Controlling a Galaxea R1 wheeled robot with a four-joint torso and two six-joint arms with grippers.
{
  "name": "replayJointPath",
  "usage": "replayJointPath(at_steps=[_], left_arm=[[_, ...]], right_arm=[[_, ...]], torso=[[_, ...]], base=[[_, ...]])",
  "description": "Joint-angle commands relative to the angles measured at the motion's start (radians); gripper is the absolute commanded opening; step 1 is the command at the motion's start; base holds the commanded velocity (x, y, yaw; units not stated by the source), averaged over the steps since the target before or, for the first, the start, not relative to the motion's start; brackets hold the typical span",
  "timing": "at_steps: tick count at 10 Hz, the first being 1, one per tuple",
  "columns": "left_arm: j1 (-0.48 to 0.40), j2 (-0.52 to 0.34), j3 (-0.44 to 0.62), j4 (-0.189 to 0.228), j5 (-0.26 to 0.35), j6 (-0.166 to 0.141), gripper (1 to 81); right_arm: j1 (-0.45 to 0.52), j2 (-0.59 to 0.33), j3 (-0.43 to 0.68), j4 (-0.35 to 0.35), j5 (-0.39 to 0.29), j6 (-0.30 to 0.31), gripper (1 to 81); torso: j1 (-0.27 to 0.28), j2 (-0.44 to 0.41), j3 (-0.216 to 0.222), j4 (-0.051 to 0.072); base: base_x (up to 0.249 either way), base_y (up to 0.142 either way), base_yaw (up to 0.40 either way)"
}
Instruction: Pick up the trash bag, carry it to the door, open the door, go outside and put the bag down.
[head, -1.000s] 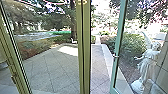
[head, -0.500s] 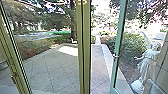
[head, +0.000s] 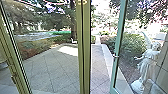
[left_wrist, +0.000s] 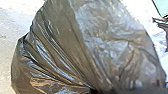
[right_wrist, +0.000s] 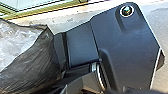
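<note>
Head view, statue (head: 147, 65); wrists, trash bag (left_wrist: 82, 47).

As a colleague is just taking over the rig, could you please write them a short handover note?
Tools, left and right: can't tell whether open or shut.
Bag: the dark trash bag is large and close in the left wrist view, and shows in the right one too.
Done: the green-framed door ahead stands open.
Left: go out onto the paving and put the bag down.
</note>
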Motion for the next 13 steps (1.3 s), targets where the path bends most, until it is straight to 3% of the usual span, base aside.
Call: replayJointPath(at_steps=[1,13], left_arm=[[-0.054,0.002,0.001,0.017,0.064,0.008,1.0],[-0.057,-0.001,-0.001,0.015,0.065,0.008,1.0]], right_arm=[[0.055,0.008,0.009,0.004,-0.051,-0.007,81.1],[0.050,0.016,0.003,0.006,-0.051,-0.007,81.1]], torso=[[0.000,0.000,0.000,0.000],[0.000,0.000,0.000,0.000]], base=[[0.000,0.000,-0.122],[0.000,0.000,-0.214]])
